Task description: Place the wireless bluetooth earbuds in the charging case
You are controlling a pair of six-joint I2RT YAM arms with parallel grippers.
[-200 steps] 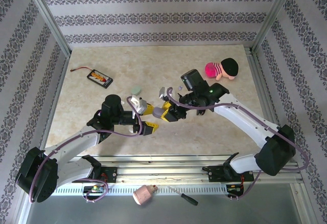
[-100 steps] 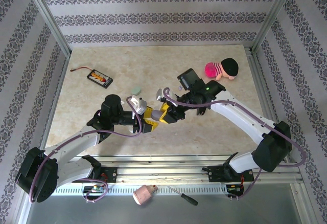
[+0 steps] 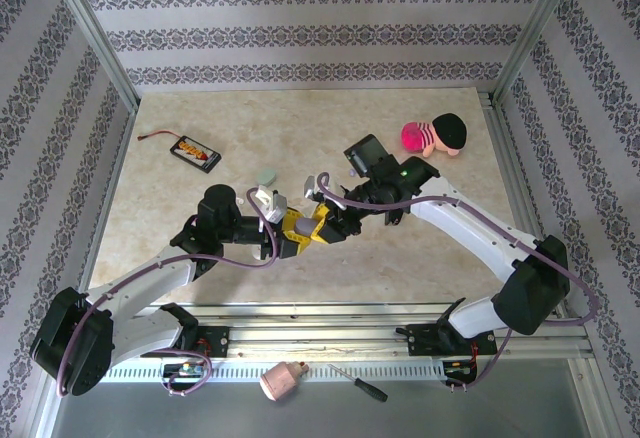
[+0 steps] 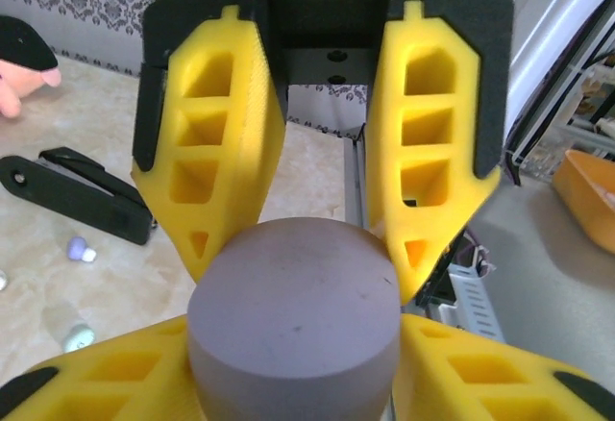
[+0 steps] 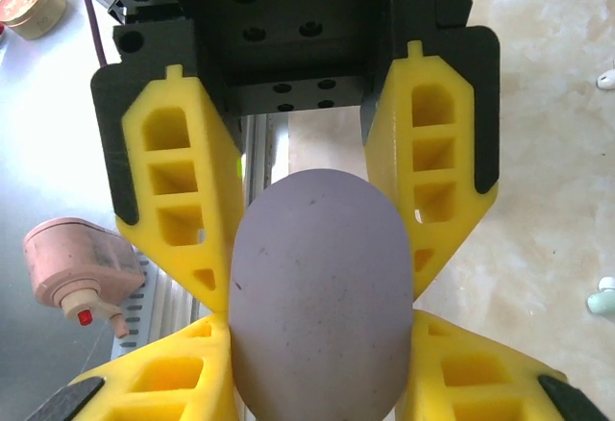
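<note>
- Left fingers (image 4: 221,152) are open around the top of the lilac-grey charging case (image 4: 293,315), one pad on each side.
- Right fingers (image 5: 183,200) pinch the same case from the opposite end, so the two pairs meet tip to tip at the centre of the top view, with the case held above the bench (image 3: 200,238).
- From the right wrist, the case's long axis runs top to bottom of the frame, in line with both pairs of fingers.
- Its lid looks closed; no seam is visible.
- Loose earbuds lie on the bench: a lilac bud (image 4: 79,248) and a mint bud (image 4: 77,336) at the lower left of the left wrist view, and a whitish bud (image 5: 605,78) at the right edge of the right wrist view.
- Both arms are at the case, not at a bud, so opening the case likely comes first.
</note>
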